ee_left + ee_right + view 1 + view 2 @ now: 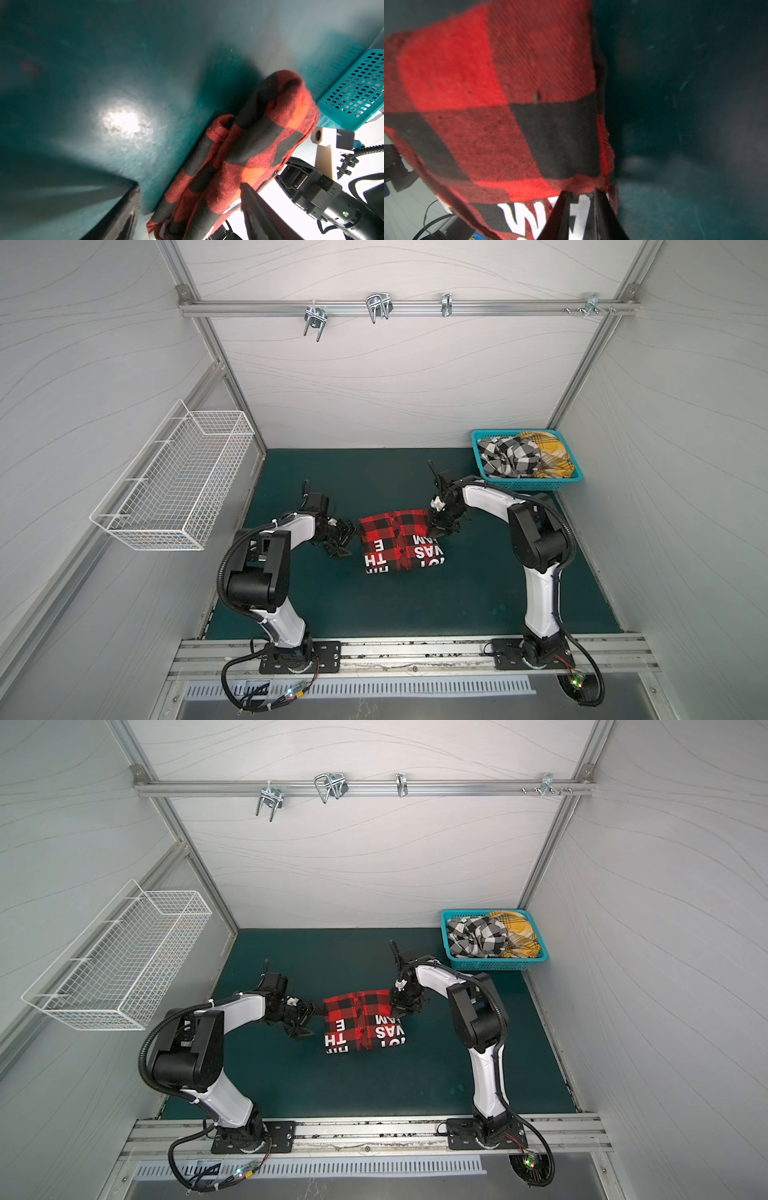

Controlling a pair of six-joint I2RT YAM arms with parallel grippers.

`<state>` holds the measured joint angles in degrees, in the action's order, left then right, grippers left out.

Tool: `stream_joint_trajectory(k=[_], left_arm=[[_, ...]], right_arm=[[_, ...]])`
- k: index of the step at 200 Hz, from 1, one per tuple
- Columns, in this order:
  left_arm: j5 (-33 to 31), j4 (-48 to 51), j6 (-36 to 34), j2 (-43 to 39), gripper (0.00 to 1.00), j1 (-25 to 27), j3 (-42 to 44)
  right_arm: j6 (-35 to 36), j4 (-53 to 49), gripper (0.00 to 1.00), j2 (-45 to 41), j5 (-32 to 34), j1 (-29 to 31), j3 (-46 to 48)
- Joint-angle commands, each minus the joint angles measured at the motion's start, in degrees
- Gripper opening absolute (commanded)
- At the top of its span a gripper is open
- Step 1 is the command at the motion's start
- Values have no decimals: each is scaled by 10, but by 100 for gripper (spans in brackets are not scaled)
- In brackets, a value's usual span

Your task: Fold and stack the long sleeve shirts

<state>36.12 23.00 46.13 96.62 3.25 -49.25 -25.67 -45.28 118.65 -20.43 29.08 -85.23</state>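
The folded red shirt (399,541) lies in the middle of the surface (374,605); the right hand (437,529) is clenched on its far right corner; the left hand (348,542) stands released just beside its left edge; the black-and-white shirt (509,456) and yellow shirt (548,456) sit crumpled in the basket (528,485) at the far right.

Red-and-black shirt (401,541): buffalo plaid, white block letters, folded to a rough rectangle, mid surface (374,605); button placket runs down its middle. Far right corner raised, pinched in right hand (435,527). Black-and-white shirt (507,456) and yellow plaid shirt (548,456): both crumpled, side by side in turquoise basket (519,486), far right corner.
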Motion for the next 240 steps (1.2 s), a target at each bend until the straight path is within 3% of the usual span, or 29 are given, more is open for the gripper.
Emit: stream_joint_trajectory(k=[1,44,105,156,186,216,240], left_arm=[[-49,-16,-16,47,77,11,37],[-31,-47,2,33,78,12,72],[-16,-64,14,51,77,12,53],[-75,51,-24,6,76,12,-30],[-92,105,-40,-32,77,14,-69],[-62,103,-40,-40,80,15,-55],[-25,53,-22,-39,81,14,-12]], right_arm=[[0,-1,23,16,-6,-1,4],[-2,-2,23,9,-9,-1,4],[-19,-3,24,-21,-20,17,15],[-37,6,24,-50,-21,44,49],[-31,-27,24,-74,17,43,26],[-24,-54,27,-109,53,40,-4],[-19,-61,28,-121,45,45,-11]])
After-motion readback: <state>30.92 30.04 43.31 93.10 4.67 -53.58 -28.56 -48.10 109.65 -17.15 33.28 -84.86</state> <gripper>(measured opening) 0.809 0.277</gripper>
